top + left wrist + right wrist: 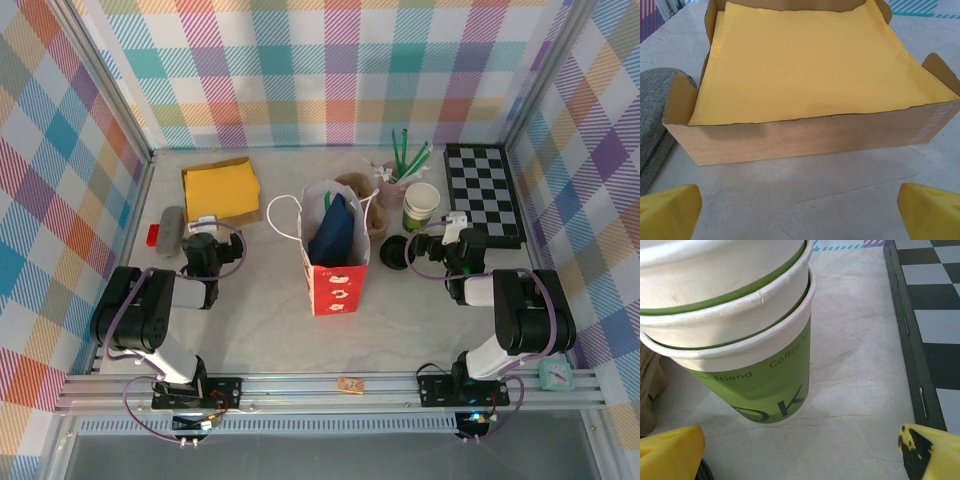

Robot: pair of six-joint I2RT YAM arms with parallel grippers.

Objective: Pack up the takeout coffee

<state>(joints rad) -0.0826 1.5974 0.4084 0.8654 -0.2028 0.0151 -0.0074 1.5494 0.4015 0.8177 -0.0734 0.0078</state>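
The takeout coffee cups are in view. A stack of lidless green-and-cream paper cups (421,205) stands right of centre. A loose black lid (393,251) lies in front of it. My right gripper (455,224) is open just right of the lid. In the right wrist view the cup stack (755,370) rises ahead and to the left of the right gripper (802,452), apart from both yellow fingertips (670,452). A red-and-white paper bag (335,270) stands open mid-table with a dark blue item inside. My left gripper (205,222) is open, empty, and faces a cardboard tray.
The cardboard tray of yellow napkins (805,75) lies just ahead of the left gripper (802,210). A grey pouch (172,230) sits left of it. A checkerboard (483,193) fills the far right. A cup of green straws (400,165) and brown items (377,222) stand behind the bag.
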